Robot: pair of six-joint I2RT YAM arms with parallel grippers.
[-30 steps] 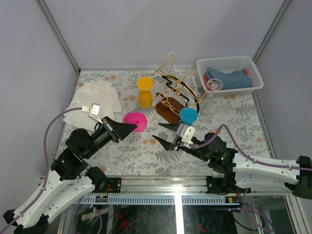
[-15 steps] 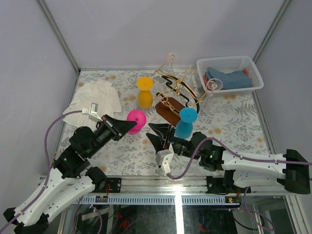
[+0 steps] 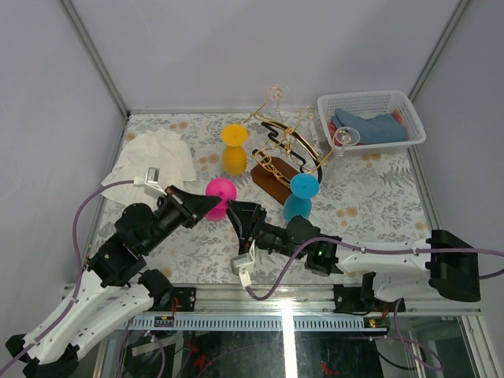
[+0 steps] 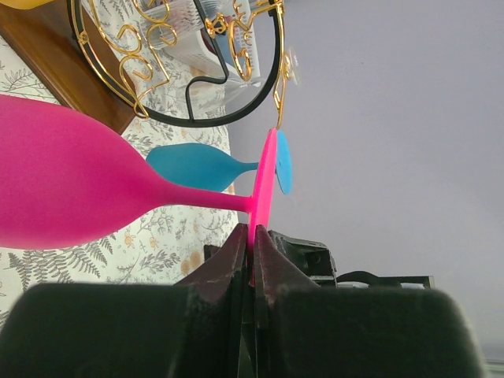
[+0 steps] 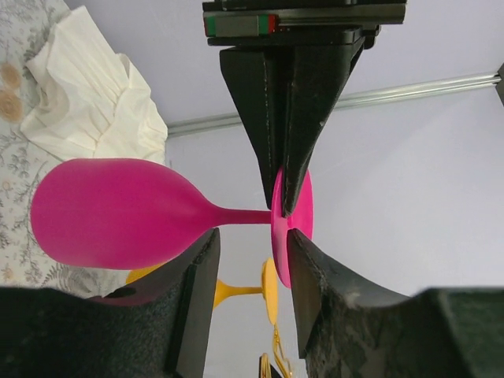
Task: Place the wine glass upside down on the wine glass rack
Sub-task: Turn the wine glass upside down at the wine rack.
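A pink wine glass [image 3: 220,190] is held in the air, upside down. My left gripper [image 3: 211,205] is shut on the rim of its round foot [image 4: 264,185]. My right gripper [image 3: 236,214] is open. Its fingers [image 5: 323,307] straddle the stem and foot of the pink glass [image 5: 110,213] without closing on them. The wine glass rack [image 3: 287,150], gold wire arms and a black arched bar on a brown wooden base, stands behind and to the right. It also shows in the left wrist view [image 4: 181,71].
A blue glass [image 3: 299,195] stands upside down by the rack's base. A yellow glass [image 3: 235,146] stands left of the rack. Clear glasses [image 3: 345,136] hang on the wire arms. A white basket [image 3: 409,118] sits far right, a white cloth [image 3: 153,161] far left.
My right arm has swung left from beside the blue glass to the pink glass, its open jaws now around the stem. My left gripper still holds the pink glass.
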